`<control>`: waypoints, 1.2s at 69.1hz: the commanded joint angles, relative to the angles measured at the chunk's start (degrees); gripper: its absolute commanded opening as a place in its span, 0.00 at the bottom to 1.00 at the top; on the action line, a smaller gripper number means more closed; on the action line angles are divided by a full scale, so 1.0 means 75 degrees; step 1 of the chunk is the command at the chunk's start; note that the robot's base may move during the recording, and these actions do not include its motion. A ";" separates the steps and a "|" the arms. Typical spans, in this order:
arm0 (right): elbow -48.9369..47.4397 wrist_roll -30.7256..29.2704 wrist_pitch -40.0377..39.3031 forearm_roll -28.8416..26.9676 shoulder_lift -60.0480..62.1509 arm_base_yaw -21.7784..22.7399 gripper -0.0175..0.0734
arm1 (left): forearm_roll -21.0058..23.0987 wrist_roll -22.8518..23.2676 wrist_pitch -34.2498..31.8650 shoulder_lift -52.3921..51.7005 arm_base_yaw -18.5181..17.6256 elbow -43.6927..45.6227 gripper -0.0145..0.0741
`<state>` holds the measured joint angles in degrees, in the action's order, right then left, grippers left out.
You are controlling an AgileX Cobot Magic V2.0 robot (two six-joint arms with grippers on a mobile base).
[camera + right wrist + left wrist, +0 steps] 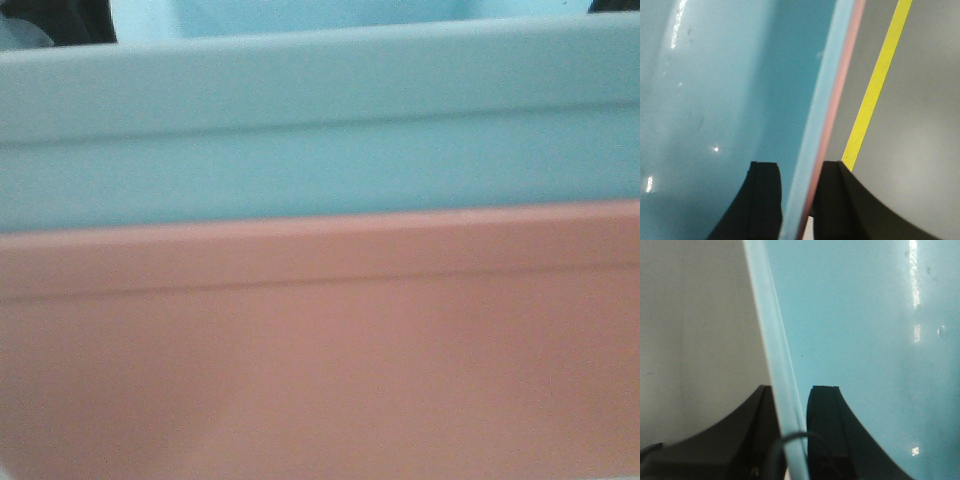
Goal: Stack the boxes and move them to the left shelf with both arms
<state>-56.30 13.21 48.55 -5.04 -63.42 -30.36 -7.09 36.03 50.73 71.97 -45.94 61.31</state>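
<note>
Grey floor (920, 100) with a yellow line (876, 80); plain beige surface (700, 330)

The right gripper (799, 172) clamps the nested rims: one black finger sits inside the light blue tub (730, 90), the other outside it, against the salmon-pink tub (839, 87), whose edge hugs the blue rim. Beyond the blue tub, a yellow line (877, 80) crosses grey floor (920, 125).

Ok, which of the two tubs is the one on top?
The light blue tub: its rim sits above the salmon-pink tub, which it is nested in.
</note>
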 commanded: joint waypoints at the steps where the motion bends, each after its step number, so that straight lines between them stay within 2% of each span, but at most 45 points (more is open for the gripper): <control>1: -0.0232 -0.0248 -0.0264 0.0524 0.0241 0.0048 0.23 | -0.0543 -0.0181 -0.0176 -0.0339 -0.0007 0.0221 0.16; 83: -0.0232 -0.0248 -0.0264 0.0524 0.0241 0.0048 0.23 | -0.0543 -0.0181 -0.0176 -0.0339 -0.0007 0.0221 0.16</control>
<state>-56.30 13.21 48.55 -5.04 -63.42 -30.36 -7.09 36.03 50.73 71.97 -45.94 61.31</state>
